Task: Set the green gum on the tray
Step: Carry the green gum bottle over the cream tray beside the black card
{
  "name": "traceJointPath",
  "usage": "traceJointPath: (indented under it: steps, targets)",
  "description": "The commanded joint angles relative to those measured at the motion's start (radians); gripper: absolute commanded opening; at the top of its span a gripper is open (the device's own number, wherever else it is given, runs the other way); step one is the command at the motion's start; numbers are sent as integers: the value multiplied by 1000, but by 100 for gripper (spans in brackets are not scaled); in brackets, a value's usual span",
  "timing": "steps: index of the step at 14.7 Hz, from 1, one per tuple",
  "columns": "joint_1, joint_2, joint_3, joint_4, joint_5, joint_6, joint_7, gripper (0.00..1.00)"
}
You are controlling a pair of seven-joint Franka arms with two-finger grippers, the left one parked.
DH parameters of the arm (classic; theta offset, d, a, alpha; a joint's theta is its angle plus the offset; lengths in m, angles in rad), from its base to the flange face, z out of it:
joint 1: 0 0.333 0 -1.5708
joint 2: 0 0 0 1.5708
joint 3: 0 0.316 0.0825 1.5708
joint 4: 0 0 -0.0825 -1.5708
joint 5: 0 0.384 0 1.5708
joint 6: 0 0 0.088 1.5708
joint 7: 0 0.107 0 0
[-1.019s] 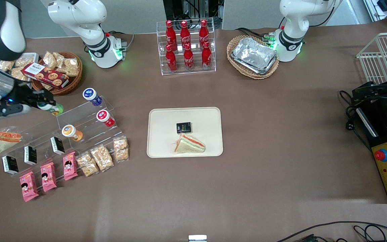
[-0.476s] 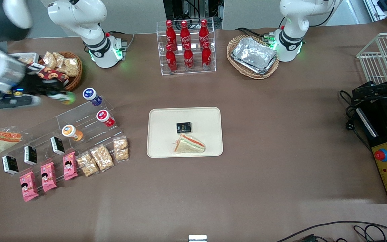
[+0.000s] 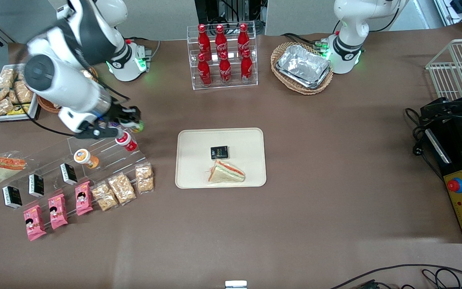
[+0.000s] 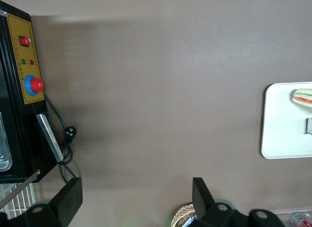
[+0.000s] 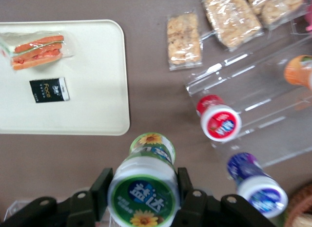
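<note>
Green-bodied and white-lidded, the green gum (image 5: 144, 189) sits clamped between the two fingers of the gripper (image 3: 128, 122), which we see closed on the bottle's sides in the right wrist view. From the front, we find the gripper hanging above the clear acrylic display steps (image 3: 94, 154), right over the red gum bottle (image 3: 125, 141), with the green gum (image 3: 136, 127) poking out toward the tray (image 3: 247, 138). We make out the cream tray lying flat on the brown table (image 3: 335, 160), apart from the held bottle, carrying a small black packet (image 3: 219, 152) and a wrapped sandwich (image 3: 226, 172) that is nearer the front camera than the packet. On the steps we also spot the orange gum bottle (image 3: 85, 157), and in the right wrist view a blue gum bottle (image 5: 257, 185) close beside the gripper. Nearer the front camera than the steps, we count bags of crisp snacks (image 3: 122, 188) and pink packets (image 3: 57, 210).
</note>
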Motion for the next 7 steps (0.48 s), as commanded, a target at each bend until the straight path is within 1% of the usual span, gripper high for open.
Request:
traceJointPath:
  steps: [1, 4, 7]
  targets:
    - [104, 60, -11, -60, 23, 152, 83, 15]
    - [199, 172, -11, -66, 23, 293, 201, 15]
    - [248, 255, -11, -76, 23, 415, 250, 15]
